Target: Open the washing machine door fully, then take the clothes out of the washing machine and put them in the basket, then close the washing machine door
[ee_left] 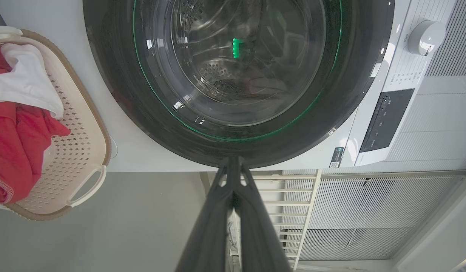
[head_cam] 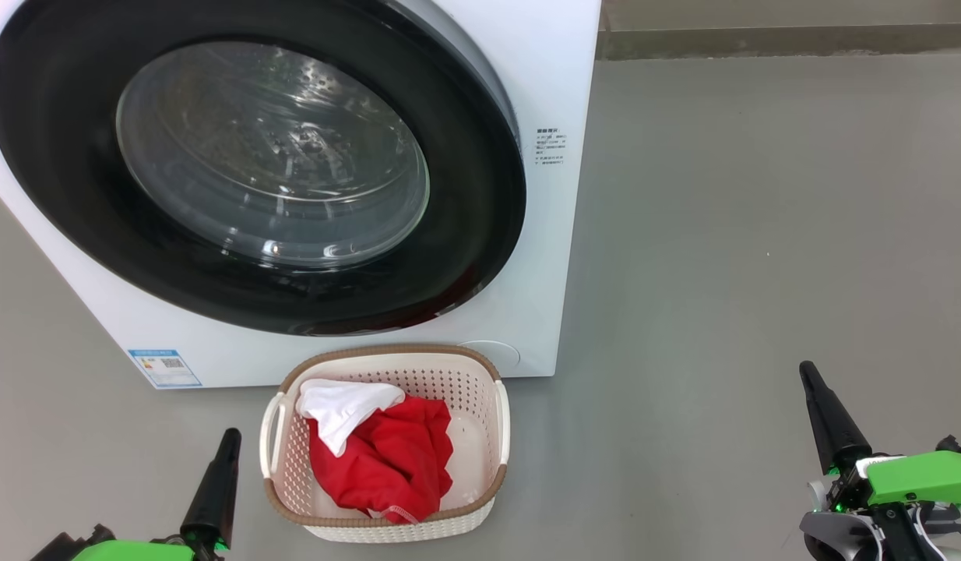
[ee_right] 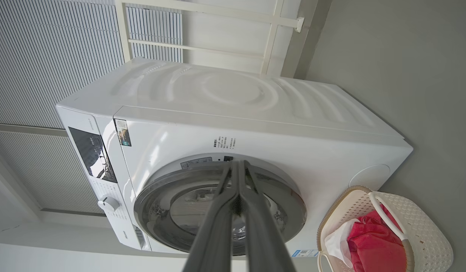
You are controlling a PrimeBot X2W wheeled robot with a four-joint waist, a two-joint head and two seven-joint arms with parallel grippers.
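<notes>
Grey floor (head_cam: 722, 273); basket (head_cam: 403, 531) mouth up, handles (head_cam: 269, 436) left and right.

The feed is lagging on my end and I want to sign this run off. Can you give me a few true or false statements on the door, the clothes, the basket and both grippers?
1. The washing machine door is shut. True.
2. The red clothes lie inside the washing machine. False: they lie in the basket, with a white piece on top.
3. The basket stands on the floor in front of the washing machine. True.
4. The left gripper holds a garment. False: it is shut and holds nothing.
5. The right gripper is open. False: it is shut and holds nothing.
</notes>
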